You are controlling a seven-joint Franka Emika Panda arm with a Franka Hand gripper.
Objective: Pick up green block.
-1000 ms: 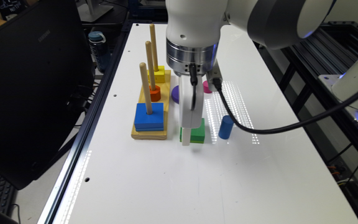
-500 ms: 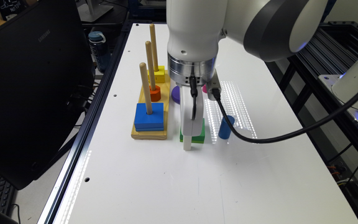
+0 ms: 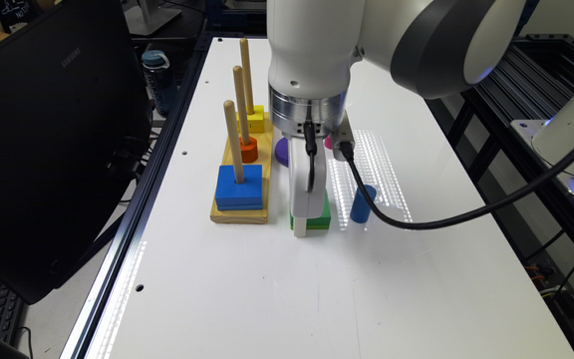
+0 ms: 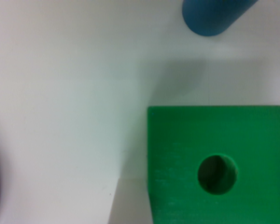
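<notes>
- White table (image 3: 247, 299) carries our green block (image 3: 323, 213); the gripper (image 3: 301, 230) has dropped lower around it.
- Our jaws are open.
- Grasp looks imminent.

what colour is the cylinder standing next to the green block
Blue. The cylinder shows best in the exterior view, upright on the table beside the green block.

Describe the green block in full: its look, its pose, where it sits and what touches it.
The green block is a flat square piece, painted bright green, with a round hole through its centre. It lies flat on the white table, hole facing up. In the exterior view the white gripper stands in front of it and hides much of it; contact cannot be judged. A blue cylinder stands apart on the exterior view's right, and the wooden peg base lies apart on its left.
</notes>
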